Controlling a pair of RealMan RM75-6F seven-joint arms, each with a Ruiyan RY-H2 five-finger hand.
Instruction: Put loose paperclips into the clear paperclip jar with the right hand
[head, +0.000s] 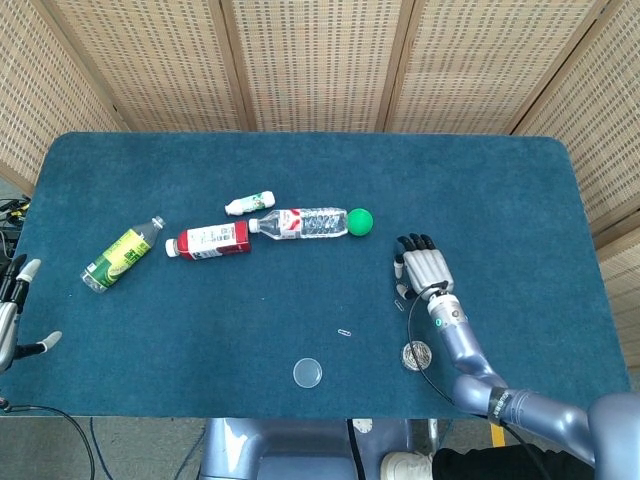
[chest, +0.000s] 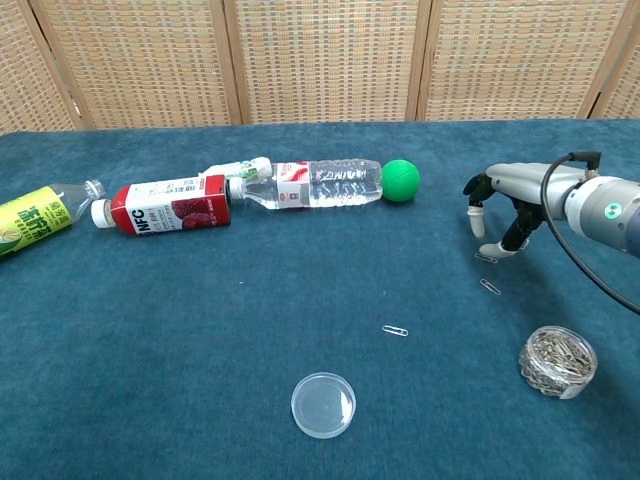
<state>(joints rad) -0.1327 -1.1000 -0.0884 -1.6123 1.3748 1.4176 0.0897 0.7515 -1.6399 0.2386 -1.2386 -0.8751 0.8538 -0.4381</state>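
Blue tabletop (chest: 150, 340) fills both views. Right hand (chest: 498, 199) sits at right of the chest frame, fingers curled downward, fingertips (chest: 488, 248) at a paperclip (chest: 484, 258); whether it grips the clip cannot be determined. Left hand (head: 12, 310) lies at the head view's left edge, fingers spread, holding nothing. Clear paperclip jar (chest: 557, 361) stands lower right; its lid (chest: 323, 404) lies bottom centre. Three more loose clips (chest: 395, 330) lie apart.

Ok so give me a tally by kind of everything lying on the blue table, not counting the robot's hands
Bottles: 4: green-label bottle, red NFC bottle, small white bottle, clear water bottle
Green ball: 1
Loose paperclips: 4, at
Paperclip jar: 1
Clear lid: 1
Total: 11
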